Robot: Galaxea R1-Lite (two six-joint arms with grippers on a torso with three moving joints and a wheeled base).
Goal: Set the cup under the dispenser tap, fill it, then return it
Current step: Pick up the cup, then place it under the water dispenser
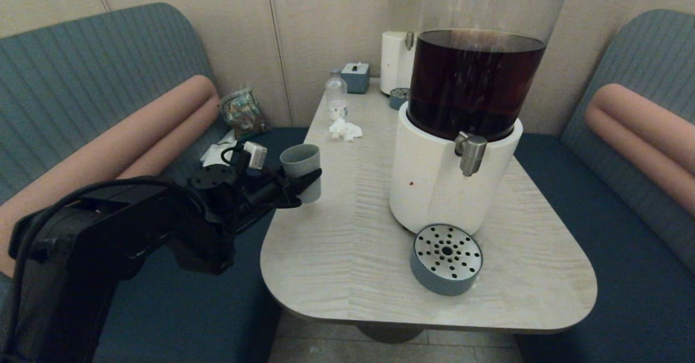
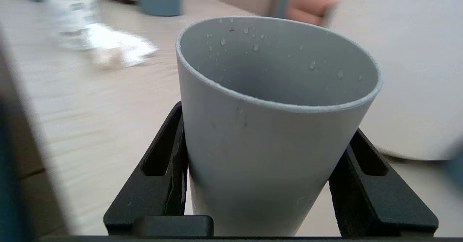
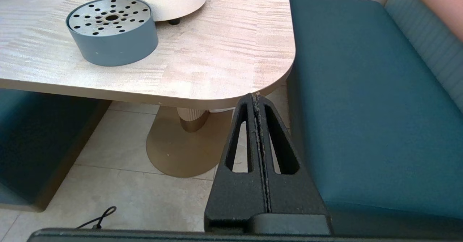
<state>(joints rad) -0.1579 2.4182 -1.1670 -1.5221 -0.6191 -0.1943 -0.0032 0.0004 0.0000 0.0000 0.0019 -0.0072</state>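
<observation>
L gripper [image 1: 304, 186] is clamping the cup [image 1: 302, 169] at table's [image 1: 347, 233] left edge, upright, mouth up, well apart from tap [image 1: 470, 154]. No legible writing. R gripper [image 3: 257, 101] is sitting fully closed, holding nothing.

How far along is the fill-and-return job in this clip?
Done: the left gripper has grasped the cup. In hand: the cup is held at the table's left edge, apparently empty, only droplets inside. Left: placing it under the tap, filling, returning. The right gripper is parked below the table edge.
</observation>
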